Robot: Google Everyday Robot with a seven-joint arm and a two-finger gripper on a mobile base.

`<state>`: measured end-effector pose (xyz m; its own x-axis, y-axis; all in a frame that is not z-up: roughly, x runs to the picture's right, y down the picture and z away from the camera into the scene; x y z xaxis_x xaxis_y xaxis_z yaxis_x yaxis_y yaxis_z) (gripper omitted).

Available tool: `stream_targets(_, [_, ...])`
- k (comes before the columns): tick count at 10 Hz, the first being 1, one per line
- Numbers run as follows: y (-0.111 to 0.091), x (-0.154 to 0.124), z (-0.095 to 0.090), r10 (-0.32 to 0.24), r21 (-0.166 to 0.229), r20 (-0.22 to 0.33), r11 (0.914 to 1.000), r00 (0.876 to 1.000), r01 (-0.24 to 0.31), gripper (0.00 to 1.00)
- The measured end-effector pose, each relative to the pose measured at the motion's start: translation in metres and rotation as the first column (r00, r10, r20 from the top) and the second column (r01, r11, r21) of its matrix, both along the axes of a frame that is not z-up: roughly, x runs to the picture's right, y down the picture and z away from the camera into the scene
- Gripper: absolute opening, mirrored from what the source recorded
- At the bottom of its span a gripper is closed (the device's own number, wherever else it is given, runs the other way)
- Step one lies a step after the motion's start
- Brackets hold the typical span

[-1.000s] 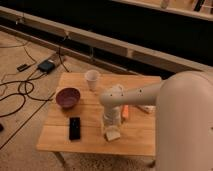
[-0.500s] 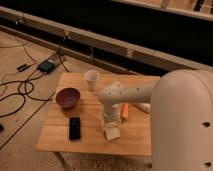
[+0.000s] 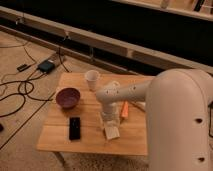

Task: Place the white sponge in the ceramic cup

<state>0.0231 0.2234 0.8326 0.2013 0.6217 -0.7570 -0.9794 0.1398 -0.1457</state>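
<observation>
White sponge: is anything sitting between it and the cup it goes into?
Nothing visible does. The gripper hangs right over the white sponge; the ceramic cup stands beyond, the purple bowl off to the side.

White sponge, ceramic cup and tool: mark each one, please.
white sponge [image 3: 113, 133], camera view, flat top face
ceramic cup [image 3: 92, 81], camera view, outer side wall
tool [image 3: 108, 121], camera view, its lower end, right over the white sponge
</observation>
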Motion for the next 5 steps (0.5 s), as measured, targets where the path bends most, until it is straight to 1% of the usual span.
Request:
stream_targets(3, [-0.002,-0.002,-0.004,-0.002,-0.015,0.001,0.9999,1.000,0.002,0.15])
stream_targets(4, [-0.004,-0.003,-0.006,-0.002,-0.018,0.001,0.9998,1.000,0.002,0.07])
stream_targets(5, [-0.011,-0.006,-0.010,0.000,-0.016,0.000,0.9999,1.000,0.000,0.01])
